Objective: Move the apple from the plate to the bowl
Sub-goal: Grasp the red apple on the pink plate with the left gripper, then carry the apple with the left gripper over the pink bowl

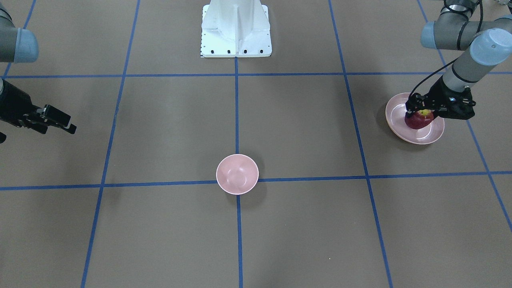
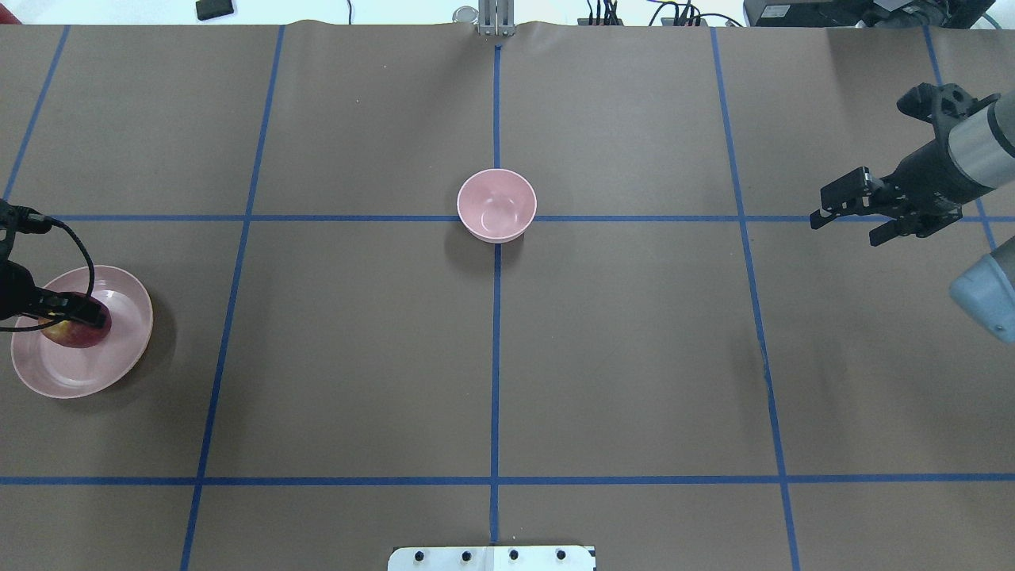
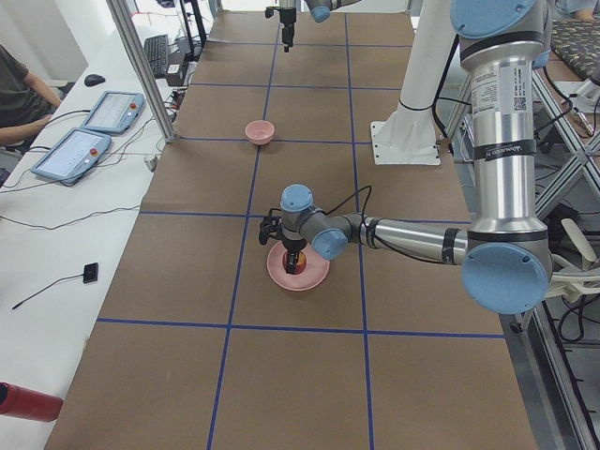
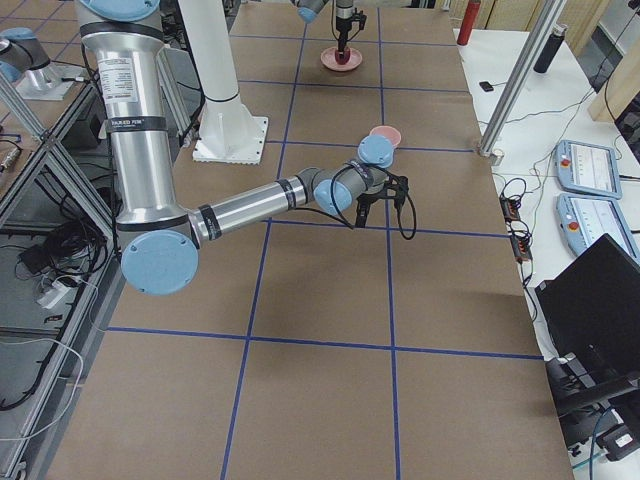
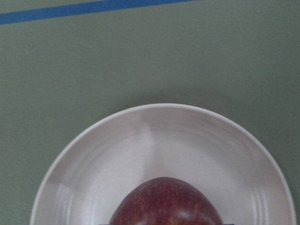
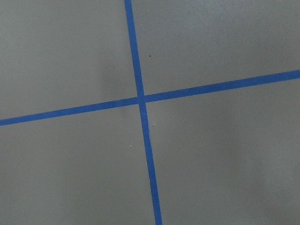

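Note:
The dark red apple (image 1: 419, 120) with a yellow stem patch sits on the wide pale pink plate (image 1: 434, 134) at the table's left side. My left gripper (image 1: 418, 115) reaches down over it with a finger on either side, shut on the apple, which rests on the plate. The left wrist view shows the apple (image 5: 164, 204) close up on the plate (image 5: 154, 145). The deep pink bowl (image 1: 237, 174) stands empty at the table's centre, also in the overhead view (image 2: 497, 205). My right gripper (image 2: 850, 224) is open and empty, hovering far right.
The robot's white base (image 1: 236, 28) stands at the table's near edge. Blue tape lines (image 6: 140, 101) cross the brown table cover. A brown stretch of table lies between plate (image 2: 79, 377) and bowl. Operator consoles (image 3: 89, 131) sit beyond the far edge.

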`<state>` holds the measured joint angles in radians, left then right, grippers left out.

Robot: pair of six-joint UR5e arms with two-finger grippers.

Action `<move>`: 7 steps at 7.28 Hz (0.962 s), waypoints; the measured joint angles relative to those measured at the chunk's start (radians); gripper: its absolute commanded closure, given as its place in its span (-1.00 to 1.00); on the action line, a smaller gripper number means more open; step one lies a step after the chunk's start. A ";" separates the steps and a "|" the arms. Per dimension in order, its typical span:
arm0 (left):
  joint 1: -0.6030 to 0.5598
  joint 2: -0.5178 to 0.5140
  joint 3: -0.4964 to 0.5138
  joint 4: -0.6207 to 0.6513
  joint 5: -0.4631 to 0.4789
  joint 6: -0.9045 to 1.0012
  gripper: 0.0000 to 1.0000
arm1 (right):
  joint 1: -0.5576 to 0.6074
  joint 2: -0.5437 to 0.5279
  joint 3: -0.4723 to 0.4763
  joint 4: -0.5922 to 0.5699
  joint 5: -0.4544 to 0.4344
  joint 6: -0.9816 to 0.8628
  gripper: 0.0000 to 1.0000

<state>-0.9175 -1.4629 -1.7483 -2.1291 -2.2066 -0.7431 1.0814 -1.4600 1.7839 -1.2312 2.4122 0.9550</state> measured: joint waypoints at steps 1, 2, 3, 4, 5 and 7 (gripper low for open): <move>-0.004 -0.031 -0.042 0.042 -0.047 -0.036 1.00 | 0.016 0.000 0.002 0.000 -0.001 -0.009 -1.00; -0.005 -0.116 -0.091 0.137 -0.065 -0.106 1.00 | 0.034 -0.005 0.003 0.001 -0.001 -0.034 -1.00; 0.012 -0.254 -0.115 0.255 -0.065 -0.193 1.00 | 0.049 -0.016 0.003 0.001 -0.001 -0.067 -1.00; 0.057 -0.420 -0.113 0.384 -0.038 -0.285 1.00 | 0.058 -0.026 0.003 0.001 -0.001 -0.092 -1.00; 0.110 -0.576 -0.094 0.515 0.022 -0.347 1.00 | 0.065 -0.033 0.001 0.001 -0.001 -0.106 -1.00; 0.173 -0.840 0.051 0.652 0.111 -0.423 1.00 | 0.083 -0.057 0.003 0.001 -0.001 -0.144 -1.00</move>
<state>-0.7443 -2.3029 -1.6970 -1.4776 -2.0951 -1.1665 1.1639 -1.5170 1.7865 -1.2303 2.4114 0.8114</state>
